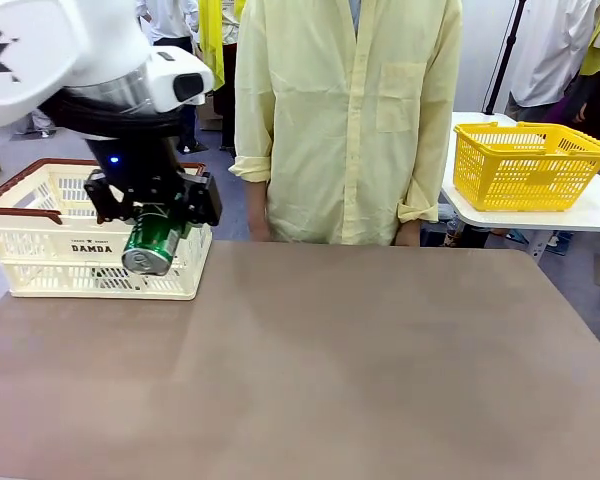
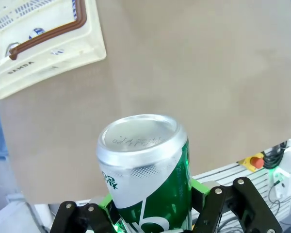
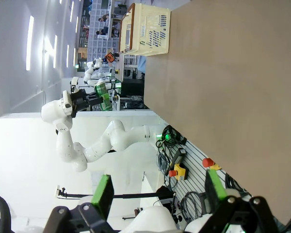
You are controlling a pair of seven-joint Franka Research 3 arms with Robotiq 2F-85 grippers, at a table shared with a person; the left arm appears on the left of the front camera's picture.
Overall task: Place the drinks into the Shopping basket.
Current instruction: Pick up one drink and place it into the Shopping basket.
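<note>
Bare brown table (image 1: 360, 370) takes up the whole near part of the front view, nothing on it. I've got the left gripper (image 1: 152, 205) up over the far-left corner, jaws pinching a green can (image 1: 150, 243). It hangs tilted in the grip, silver end pointing down and toward me, long axis slanted rather than upright.

What the next move turns on, as I see it: the can sits in front of the Shopping basket (image 1: 40, 265), around its near right corner, and I can't tell from this angle whether it's over the rim yet or just short of it. In the left wrist view the can (image 2: 145, 170) points at bare table, with the basket (image 2: 63, 53) off to the upper left of that picture, so I'd guess the drop point lies a bit farther left and away from me. Left arm is clearly the nearer one.

Through the basket's opening in that view I can make out a couple of small round shapes inside, maybe can tops, too small to call.

Right gripper (image 3: 157, 194) has its fingers spread wide, holding nothing, above the near edge of the table.

A yellow mesh basket (image 1: 528, 165) sits on a separate white table at the far right.
</note>
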